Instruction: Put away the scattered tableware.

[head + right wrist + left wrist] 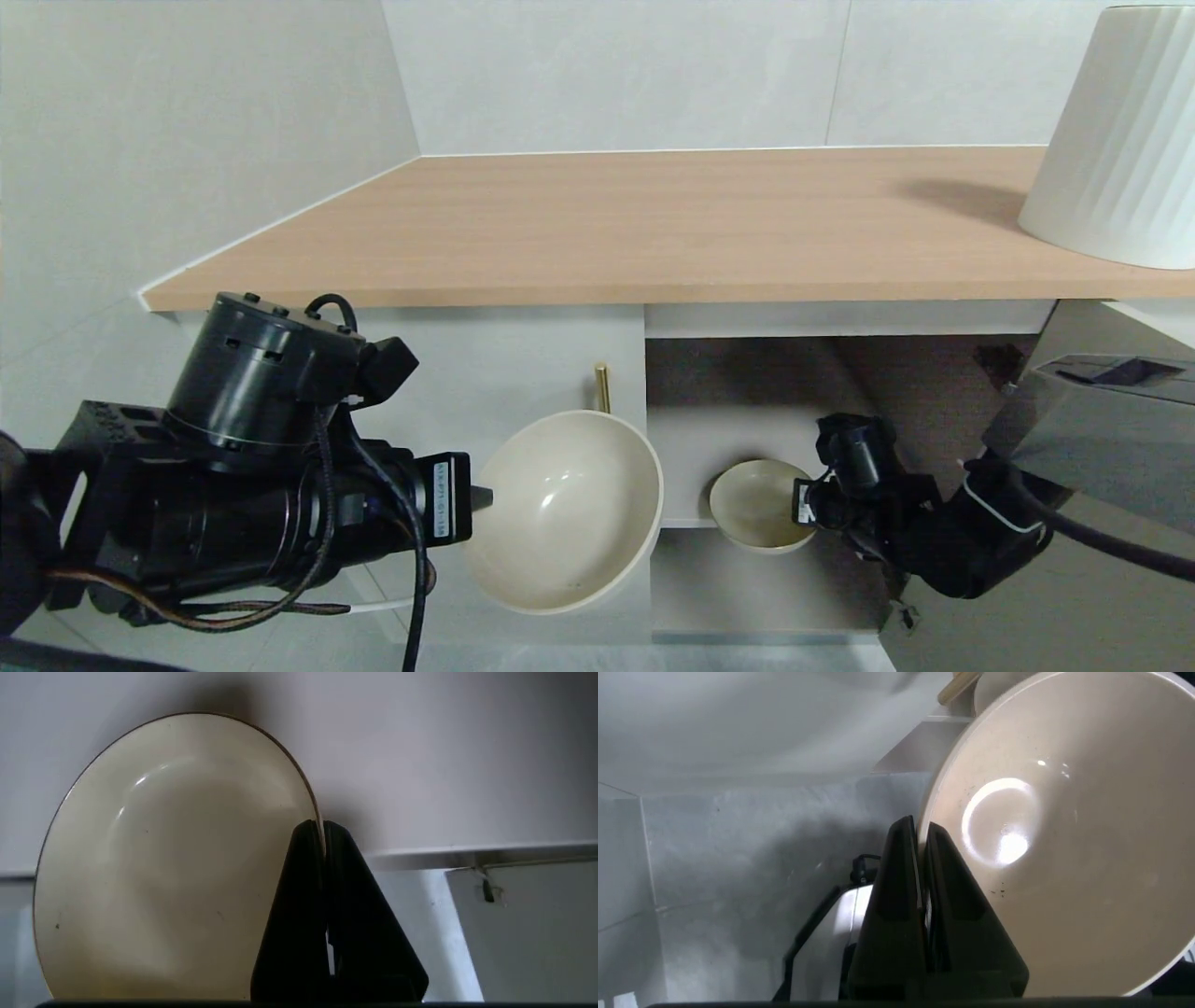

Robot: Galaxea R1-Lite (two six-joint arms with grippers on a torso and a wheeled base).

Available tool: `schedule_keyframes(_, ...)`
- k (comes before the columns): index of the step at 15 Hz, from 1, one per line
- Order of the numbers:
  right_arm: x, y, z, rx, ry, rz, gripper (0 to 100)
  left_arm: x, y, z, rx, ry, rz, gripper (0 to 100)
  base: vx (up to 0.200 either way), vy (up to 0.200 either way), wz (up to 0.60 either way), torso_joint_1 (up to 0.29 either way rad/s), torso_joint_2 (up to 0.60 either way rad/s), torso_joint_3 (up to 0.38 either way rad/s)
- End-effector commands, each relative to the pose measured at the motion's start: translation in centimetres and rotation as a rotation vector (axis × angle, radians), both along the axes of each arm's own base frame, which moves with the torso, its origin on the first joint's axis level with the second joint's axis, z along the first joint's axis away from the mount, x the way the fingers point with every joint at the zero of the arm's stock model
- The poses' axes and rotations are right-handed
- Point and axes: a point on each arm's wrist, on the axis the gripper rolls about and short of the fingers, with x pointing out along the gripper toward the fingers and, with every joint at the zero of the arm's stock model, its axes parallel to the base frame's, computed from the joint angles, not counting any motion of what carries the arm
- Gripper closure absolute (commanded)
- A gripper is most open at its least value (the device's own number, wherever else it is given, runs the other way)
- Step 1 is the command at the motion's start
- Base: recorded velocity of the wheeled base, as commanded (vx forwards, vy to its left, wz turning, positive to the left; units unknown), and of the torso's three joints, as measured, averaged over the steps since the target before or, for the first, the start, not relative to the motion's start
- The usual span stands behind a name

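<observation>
My left gripper [484,499] is shut on the rim of a large cream bowl [569,509], held tilted in front of the white cabinet door. In the left wrist view its fingers [906,873] pinch the large bowl [1064,831] at its edge. My right gripper [810,504] is shut on the rim of a smaller cream bowl [758,504], held inside the open cabinet compartment just above its shelf. The right wrist view has the small bowl [173,859] clamped between the fingers [308,873].
A wooden countertop [653,224] runs above the cabinet, with a white ribbed lampshade-like object [1120,140] at its right end. A brass handle [602,387] sits on the closed door. The open cabinet door [1092,439] stands at the right.
</observation>
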Motion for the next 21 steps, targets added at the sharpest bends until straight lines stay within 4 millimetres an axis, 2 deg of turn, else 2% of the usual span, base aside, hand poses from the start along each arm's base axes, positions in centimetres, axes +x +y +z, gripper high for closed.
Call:
schedule_keyframes(1, 0.8, -0.3, -1.6, -0.013, 0.024, -0.022, 100, 0.1, 0.0, -0.1, 0.001, 0.003, 0.001, 100, 0.000, 0.000, 0.00, 0.000, 0.00, 0.000)
schedule_keyframes(5, 2.0, -0.3, -1.9, 0.010, 0.005, -0.056, 100, 0.1, -0.1, -0.2, 0.004, 0.007, 0.001, 100, 0.000, 0.000, 0.00, 0.000, 0.00, 0.000)
schedule_keyframes(8, 4.3, -0.4, -2.2, 0.023, -0.041, -0.105, 100, 0.3, -0.2, -0.6, 0.013, 0.019, 0.002, 100, 0.000, 0.000, 0.00, 0.000, 0.00, 0.000)
schedule_keyframes(11, 5.7, -0.7, -2.3, 0.023, -0.069, -0.134, 100, 0.5, -0.4, -0.8, 0.019, 0.026, 0.000, 100, 0.000, 0.000, 0.00, 0.000, 0.00, 0.000)
schedule_keyframes(19, 6.6, -0.6, -2.0, 0.023, -0.082, -0.144, 100, 0.4, -0.5, -0.8, 0.020, 0.025, -0.004, 100, 0.000, 0.000, 0.00, 0.000, 0.00, 0.000)
schedule_keyframes(20, 6.7, -0.6, -1.9, 0.024, -0.084, -0.144, 0, 0.4, -0.5, -0.8, 0.020, 0.025, -0.004, 100, 0.000, 0.000, 0.00, 0.000, 0.00, 0.000)
schedule_keyframes(21, 6.7, -0.6, -1.9, 0.024, -0.084, -0.144, 0, 0.4, -0.5, -0.8, 0.019, 0.024, -0.004, 100, 0.000, 0.000, 0.00, 0.000, 0.00, 0.000)
